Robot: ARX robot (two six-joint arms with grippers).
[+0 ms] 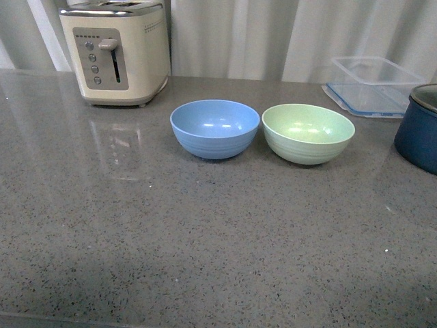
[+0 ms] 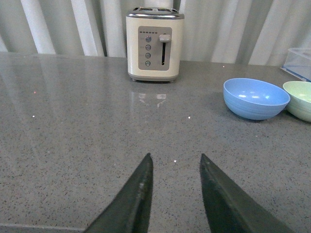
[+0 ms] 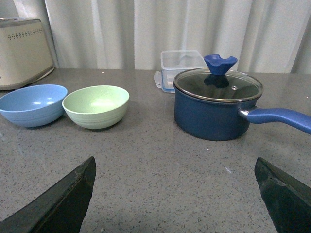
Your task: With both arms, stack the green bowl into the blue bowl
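**Ana:** Where was the green bowl?

**Ben:** The green bowl (image 1: 308, 133) stood open side up on the surface (image 1: 205, 239). It was out ahead of the right hand (image 3: 175, 162), off toward the left arm's side and well apart from it.

**Ana:** And the blue bowl?

**Ben:** The blue bowl (image 1: 215, 128) sat just beside the green one, on the side farther from the right hand. For the left hand (image 2: 175, 158) it was the nearer of the two, ahead and off toward the right arm's side, also well apart. It was upright too. The rims came very close, and I could not tell whether they touched.

**Ana:** How were the hands?

**Ben:** The left hand's fingers (image 2: 138, 194) stood apart with a moderate gap, and only bare surface showed between them. The right hand's fingers (image 3: 68, 199) were spread much wider and gripped nothing. Neither hand touched a bowl.

**Ana:** What else was around?

**Ben:** A cream toaster (image 1: 116, 51) stood straight ahead of the left hand, far off, by a pale curtain (image 1: 239, 34). A dark navy pot (image 3: 216, 109) sat ahead of the right hand. It had a glass lid (image 3: 217, 85) and a blue knob (image 3: 220, 63), and its handle (image 3: 279, 118) pointed away from the bowls. A clear container (image 3: 182, 68) sat beyond the pot, farther from that hand.
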